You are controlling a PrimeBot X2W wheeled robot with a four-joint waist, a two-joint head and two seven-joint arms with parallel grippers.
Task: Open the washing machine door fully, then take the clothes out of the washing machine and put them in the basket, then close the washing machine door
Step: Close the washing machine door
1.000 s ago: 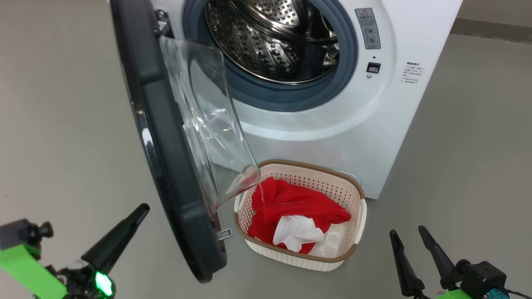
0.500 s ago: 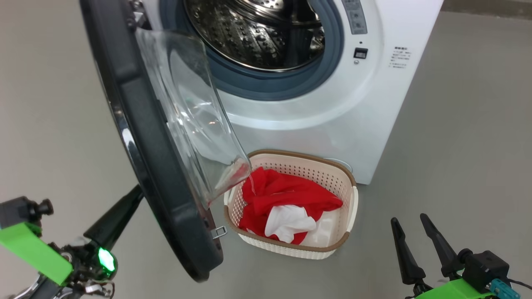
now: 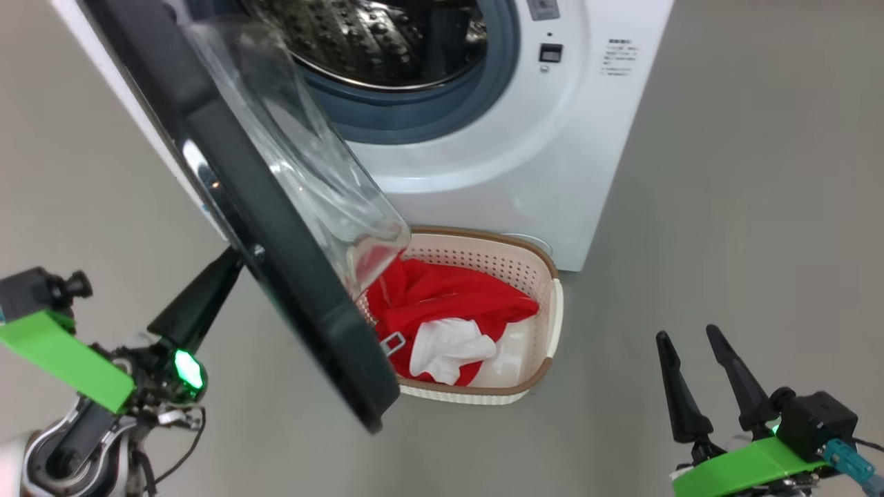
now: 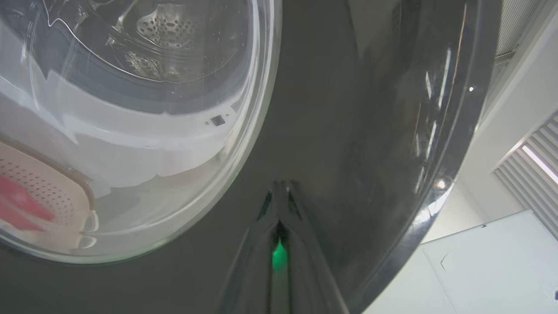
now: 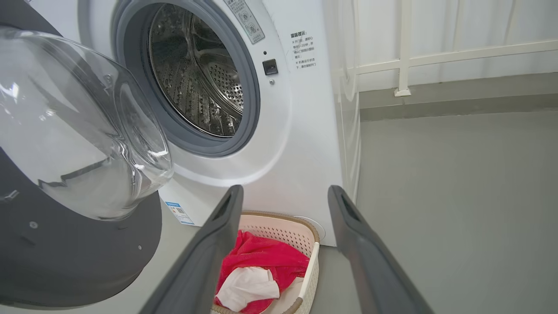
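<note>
Nearest the robot, the left gripper [image 3: 231,261] is held with its jaws pressed together and nothing between them. In the left wrist view its tips [image 4: 279,188] appear to be set against the glossy black outer rim of the washing machine door [image 3: 276,262]. The right gripper [image 3: 687,336] hangs to the right, well apart from everything, with its jaws spread wide and empty.

The door stands partly swung out, and its bulging glass window [image 3: 304,166] overhangs the far left corner of the basket [image 3: 552,304]. Closing is judged to be the step in hand. A slip is the main risk: two narrow shut fingertips on a slick curved rim could slide off sideways, and the door would be left ajar. The metal latch hook [image 3: 392,339] at the door's edge passes close over the basket, so the rim or the heaped fabric could be caught.

The basket is set on the floor [image 3: 725,207], against the foot of the washing machine [image 3: 483,172]. The clothes [image 3: 456,304] lie crumpled inside it, red with a white fold on top. Beyond, the drum [image 3: 373,41] looks empty within its grey rubber ring [image 3: 414,128].
</note>
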